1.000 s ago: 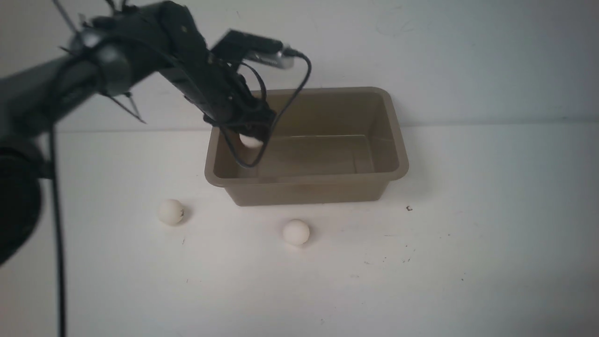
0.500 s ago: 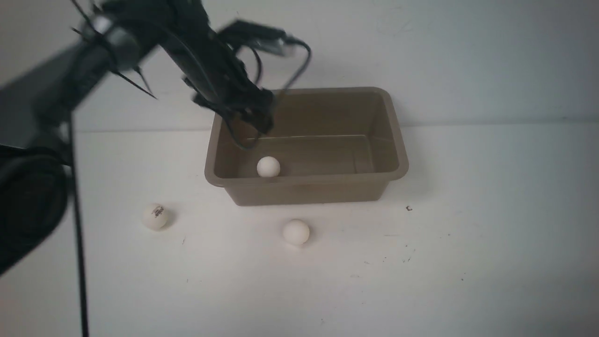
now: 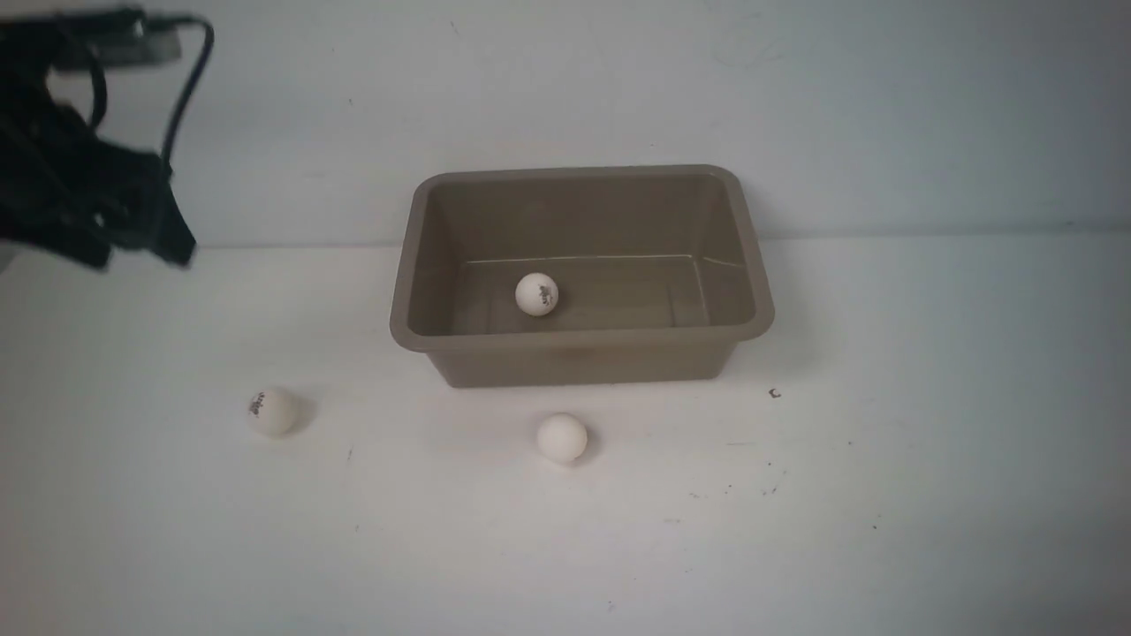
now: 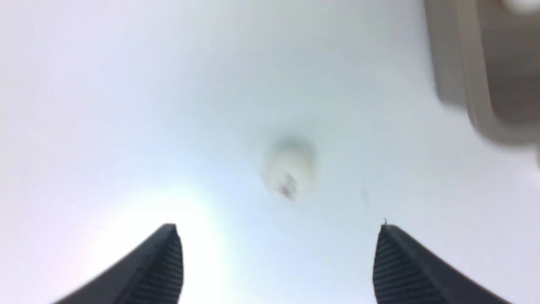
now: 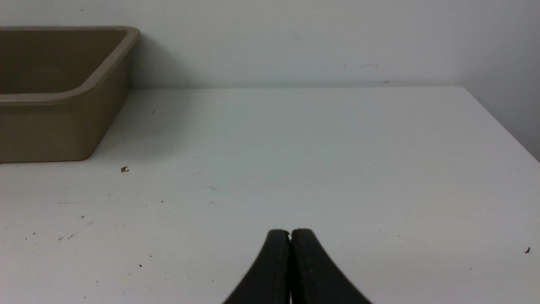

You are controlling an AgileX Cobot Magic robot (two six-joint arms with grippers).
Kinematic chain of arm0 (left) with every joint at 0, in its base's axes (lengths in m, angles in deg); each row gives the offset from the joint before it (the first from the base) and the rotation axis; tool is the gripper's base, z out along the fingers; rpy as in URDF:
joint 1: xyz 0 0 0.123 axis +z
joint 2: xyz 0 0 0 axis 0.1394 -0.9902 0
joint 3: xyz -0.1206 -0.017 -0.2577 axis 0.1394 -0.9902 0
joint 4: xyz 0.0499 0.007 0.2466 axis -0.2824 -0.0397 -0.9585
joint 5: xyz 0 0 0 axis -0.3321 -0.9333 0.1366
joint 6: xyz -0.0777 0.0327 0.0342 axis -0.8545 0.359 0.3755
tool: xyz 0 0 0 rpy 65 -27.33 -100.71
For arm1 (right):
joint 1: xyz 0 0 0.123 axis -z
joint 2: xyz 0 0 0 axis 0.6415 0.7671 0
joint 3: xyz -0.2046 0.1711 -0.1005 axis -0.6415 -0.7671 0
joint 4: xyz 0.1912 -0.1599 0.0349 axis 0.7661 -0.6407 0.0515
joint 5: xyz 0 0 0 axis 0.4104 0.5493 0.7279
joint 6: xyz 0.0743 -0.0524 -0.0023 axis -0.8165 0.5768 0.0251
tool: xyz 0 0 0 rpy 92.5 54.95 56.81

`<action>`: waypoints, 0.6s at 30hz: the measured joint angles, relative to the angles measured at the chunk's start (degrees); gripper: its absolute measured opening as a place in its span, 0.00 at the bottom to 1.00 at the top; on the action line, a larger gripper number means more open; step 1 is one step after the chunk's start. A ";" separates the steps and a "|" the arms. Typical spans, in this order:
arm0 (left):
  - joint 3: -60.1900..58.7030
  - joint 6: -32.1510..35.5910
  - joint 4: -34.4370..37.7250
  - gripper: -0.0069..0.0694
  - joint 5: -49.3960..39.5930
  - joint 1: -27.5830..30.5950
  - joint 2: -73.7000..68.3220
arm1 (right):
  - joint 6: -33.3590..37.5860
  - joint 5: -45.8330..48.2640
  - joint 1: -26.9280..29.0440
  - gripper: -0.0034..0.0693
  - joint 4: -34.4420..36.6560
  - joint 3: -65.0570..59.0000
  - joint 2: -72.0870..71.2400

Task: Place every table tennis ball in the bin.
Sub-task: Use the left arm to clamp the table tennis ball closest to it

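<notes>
The taupe bin (image 3: 760, 291) stands at the back middle of the white table. One white table tennis ball (image 3: 536, 294) with a dark mark lies on the bin's floor. A second ball (image 3: 270, 412) lies on the table front-left of the bin; it shows blurred in the left wrist view (image 4: 289, 169). A third ball (image 3: 561, 437) lies just in front of the bin. My left gripper (image 4: 278, 236) is open and empty, high at the far left (image 3: 141, 247), above the second ball. My right gripper (image 5: 290, 234) is shut and empty, out of the front view.
The bin's corner shows in the left wrist view (image 4: 464, 84) and in the right wrist view (image 5: 63, 126). The white wall rises behind the table. The table's right edge (image 5: 506, 131) lies to the right of the bin. Small dark specks dot the tabletop.
My left arm has swung from over the bin to the far left, having dropped its ball. That ball rolled along the bin floor. The left table ball rolled a little further left.
</notes>
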 joint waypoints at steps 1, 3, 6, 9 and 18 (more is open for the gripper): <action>-2.56 0.38 0.78 0.80 0.07 -0.01 0.05 | 0.00 0.00 0.00 0.03 0.00 0.00 0.00; -6.34 1.10 1.49 0.80 0.48 -0.07 0.05 | 0.00 0.00 0.00 0.03 0.00 0.00 0.00; -13.84 1.77 1.11 0.80 5.05 -0.01 0.07 | 0.00 0.00 0.00 0.03 0.00 0.00 0.00; -16.68 2.37 1.10 0.80 8.36 -0.01 0.07 | 0.00 0.00 0.00 0.03 0.00 0.00 0.00; -18.94 3.22 1.23 0.80 19.74 -0.01 0.07 | 0.00 0.00 0.00 0.03 0.00 0.00 0.00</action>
